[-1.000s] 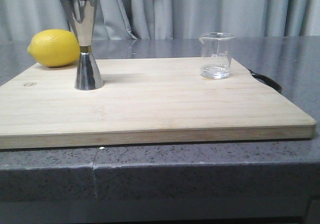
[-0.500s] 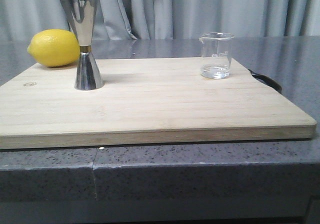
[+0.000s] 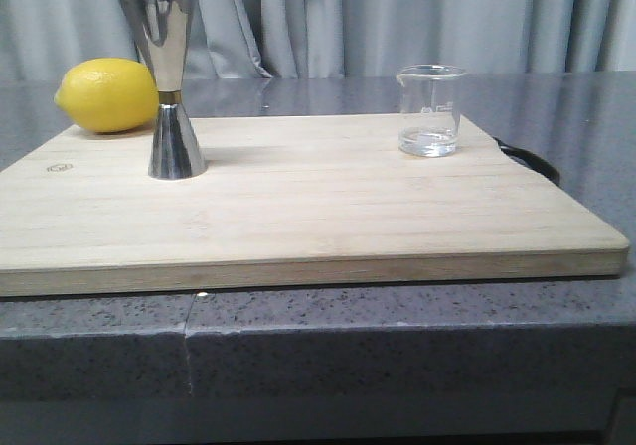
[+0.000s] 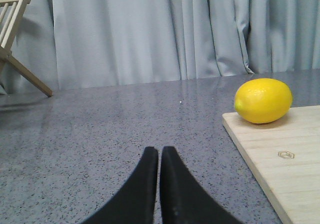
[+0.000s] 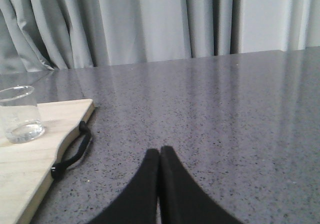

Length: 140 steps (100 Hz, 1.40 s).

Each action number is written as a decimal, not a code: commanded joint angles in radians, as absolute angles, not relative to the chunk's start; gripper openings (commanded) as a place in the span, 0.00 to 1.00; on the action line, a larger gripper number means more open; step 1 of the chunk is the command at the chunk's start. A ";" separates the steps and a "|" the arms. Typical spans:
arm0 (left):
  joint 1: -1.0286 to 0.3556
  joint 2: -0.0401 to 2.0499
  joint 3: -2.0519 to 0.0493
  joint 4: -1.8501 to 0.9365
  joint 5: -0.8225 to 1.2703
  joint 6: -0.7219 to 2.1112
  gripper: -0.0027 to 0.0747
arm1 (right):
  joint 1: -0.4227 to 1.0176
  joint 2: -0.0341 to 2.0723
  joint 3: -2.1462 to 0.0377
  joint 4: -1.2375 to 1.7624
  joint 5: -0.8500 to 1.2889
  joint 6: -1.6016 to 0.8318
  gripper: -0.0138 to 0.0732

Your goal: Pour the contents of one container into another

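Note:
The clear glass beaker stands upright at the back right of the wooden cutting board, a little clear liquid in its bottom; it shows too in the right wrist view as beaker. The steel hourglass jigger stands upright at the board's back left. Neither arm appears in the front view. My left gripper is shut and empty over the grey counter, left of the board. My right gripper is shut and empty over the counter, right of the board.
A yellow lemon lies behind the jigger at the board's far left corner, also seen as lemon. A black strap loop hangs off the board's right edge. A wooden rack stands far left. Grey curtains hang behind.

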<state>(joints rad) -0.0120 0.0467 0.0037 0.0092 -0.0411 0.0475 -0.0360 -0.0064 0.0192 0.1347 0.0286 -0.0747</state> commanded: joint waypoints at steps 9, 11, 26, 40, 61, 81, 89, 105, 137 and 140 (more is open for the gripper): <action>-0.020 0.058 0.039 0.008 -0.119 0.038 0.01 | -0.050 -0.028 0.040 0.033 -0.032 0.013 0.09; -0.020 0.058 0.039 0.008 -0.119 0.038 0.01 | -0.050 -0.028 0.040 0.023 -0.032 0.022 0.09; -0.020 0.058 0.039 0.008 -0.119 0.038 0.01 | -0.050 -0.028 0.040 0.013 -0.032 0.035 0.09; -0.020 0.058 0.039 0.008 -0.119 0.038 0.01 | -0.050 -0.028 0.040 0.000 -0.032 0.037 0.09; -0.020 0.058 0.039 0.008 -0.119 0.038 0.01 | -0.050 -0.028 0.040 0.000 -0.032 0.037 0.09; -0.020 0.058 0.039 0.008 -0.119 0.038 0.01 | -0.050 -0.028 0.040 0.000 -0.032 0.037 0.09; -0.020 0.058 0.039 0.008 -0.119 0.038 0.01 | -0.050 -0.028 0.040 0.000 -0.032 0.037 0.09; -0.020 0.058 0.039 0.008 -0.119 0.038 0.01 | -0.050 -0.028 0.040 0.000 -0.032 0.037 0.09; -0.020 0.058 0.039 0.008 -0.119 0.038 0.01 | -0.050 -0.028 0.040 0.000 -0.032 0.037 0.09; -0.020 0.058 0.039 0.008 -0.119 0.038 0.01 | -0.050 -0.028 0.040 0.000 -0.032 0.037 0.09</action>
